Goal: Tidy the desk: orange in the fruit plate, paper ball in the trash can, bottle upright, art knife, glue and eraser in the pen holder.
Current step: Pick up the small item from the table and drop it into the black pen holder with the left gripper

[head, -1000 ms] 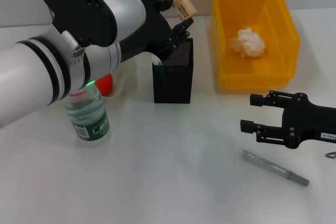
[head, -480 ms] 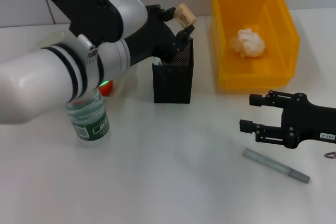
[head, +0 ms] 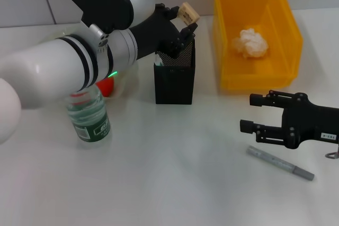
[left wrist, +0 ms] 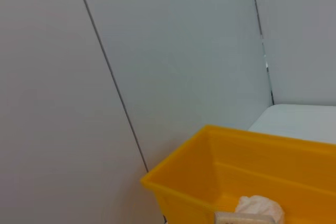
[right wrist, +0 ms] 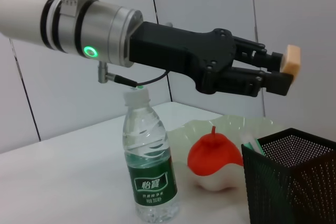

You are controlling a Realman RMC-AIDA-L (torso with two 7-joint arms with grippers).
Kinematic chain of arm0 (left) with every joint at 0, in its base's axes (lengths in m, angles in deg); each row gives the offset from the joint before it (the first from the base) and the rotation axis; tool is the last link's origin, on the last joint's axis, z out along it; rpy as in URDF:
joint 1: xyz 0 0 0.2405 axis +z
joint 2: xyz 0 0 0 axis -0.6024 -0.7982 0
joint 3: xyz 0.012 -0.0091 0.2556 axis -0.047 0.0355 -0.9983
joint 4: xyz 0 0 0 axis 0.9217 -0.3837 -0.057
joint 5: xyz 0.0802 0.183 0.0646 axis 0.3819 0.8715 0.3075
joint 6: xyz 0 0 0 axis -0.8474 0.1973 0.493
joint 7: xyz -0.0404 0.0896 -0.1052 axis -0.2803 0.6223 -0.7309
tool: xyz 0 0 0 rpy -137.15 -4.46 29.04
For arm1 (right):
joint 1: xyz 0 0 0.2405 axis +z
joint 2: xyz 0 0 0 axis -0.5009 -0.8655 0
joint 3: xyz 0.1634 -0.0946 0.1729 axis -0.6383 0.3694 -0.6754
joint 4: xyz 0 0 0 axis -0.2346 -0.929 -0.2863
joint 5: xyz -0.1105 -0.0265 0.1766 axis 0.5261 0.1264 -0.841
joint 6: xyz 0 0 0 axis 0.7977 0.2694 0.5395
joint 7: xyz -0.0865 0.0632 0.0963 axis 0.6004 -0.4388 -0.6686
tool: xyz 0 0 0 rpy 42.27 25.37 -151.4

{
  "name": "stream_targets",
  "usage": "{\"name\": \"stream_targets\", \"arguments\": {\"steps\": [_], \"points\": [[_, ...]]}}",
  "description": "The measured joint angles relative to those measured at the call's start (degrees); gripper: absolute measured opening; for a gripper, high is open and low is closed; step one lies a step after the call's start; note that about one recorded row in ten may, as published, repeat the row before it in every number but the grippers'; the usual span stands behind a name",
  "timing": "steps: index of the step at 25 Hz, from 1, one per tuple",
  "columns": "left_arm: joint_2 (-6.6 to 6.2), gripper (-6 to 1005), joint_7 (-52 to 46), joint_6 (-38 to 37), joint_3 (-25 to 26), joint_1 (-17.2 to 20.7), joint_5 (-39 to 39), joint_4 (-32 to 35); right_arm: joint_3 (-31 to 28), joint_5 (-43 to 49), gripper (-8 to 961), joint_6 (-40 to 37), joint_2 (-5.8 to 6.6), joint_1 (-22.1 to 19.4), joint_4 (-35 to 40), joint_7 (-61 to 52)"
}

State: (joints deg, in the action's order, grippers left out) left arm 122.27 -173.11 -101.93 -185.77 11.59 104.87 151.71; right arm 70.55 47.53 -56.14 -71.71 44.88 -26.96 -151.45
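My left gripper [head: 183, 20] is shut on the tan eraser [head: 187, 12], held just above the far rim of the black mesh pen holder [head: 175, 78]. The right wrist view shows the same eraser [right wrist: 290, 60] between the fingertips, above the pen holder [right wrist: 294, 177]. A white-and-green stick [right wrist: 252, 145] stands inside the holder. The bottle [head: 89, 116] stands upright at the left. The orange [right wrist: 215, 153] lies in the fruit plate [right wrist: 236, 126]. The paper ball [head: 251, 43] lies in the yellow trash can [head: 288, 30]. My right gripper [head: 250, 113] hangs open over the table, beside a grey art knife [head: 280, 164].
The trash can stands right of the pen holder at the back. A white wall runs behind the desk. My left arm hides most of the fruit plate in the head view. A small metal piece [head: 332, 155] lies at the right edge.
My left arm has swung further over the desk and the eraser has dropped slightly towards the pen holder. The right gripper has stayed where it was.
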Motion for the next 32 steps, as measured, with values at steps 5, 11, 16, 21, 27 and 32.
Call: {"name": "stream_targets", "arguments": {"steps": [5,11,16,21,27,32], "points": [[0.10,410,-0.19,0.06,0.94,-1.96,-0.60,-3.32,-0.06,0.00,709,0.00,0.05,0.17,-0.37,0.00],[0.16,410,-0.23,0.14,2.44,-5.32,-2.07,-8.86,-0.10,0.00,709,0.00,0.06,0.29,-0.37,0.00],[0.16,410,-0.24,-0.16,3.31,-5.90,-2.27,-10.02,-0.28,-0.02,709,0.11,0.06,0.32,-0.36,0.00],[0.06,410,-0.24,-0.87,3.35,-5.23,-2.30,-10.00,-0.59,-0.06,709,0.39,0.11,0.38,-0.36,0.00],[0.00,410,-0.24,-1.84,3.19,-4.18,-2.31,-9.53,-0.60,-0.05,709,0.63,0.14,0.38,-0.36,0.00],[-0.07,411,-0.23,-2.45,2.89,-3.91,-2.31,-9.48,-0.60,0.01,709,0.71,0.15,0.39,-0.36,0.00]]}}
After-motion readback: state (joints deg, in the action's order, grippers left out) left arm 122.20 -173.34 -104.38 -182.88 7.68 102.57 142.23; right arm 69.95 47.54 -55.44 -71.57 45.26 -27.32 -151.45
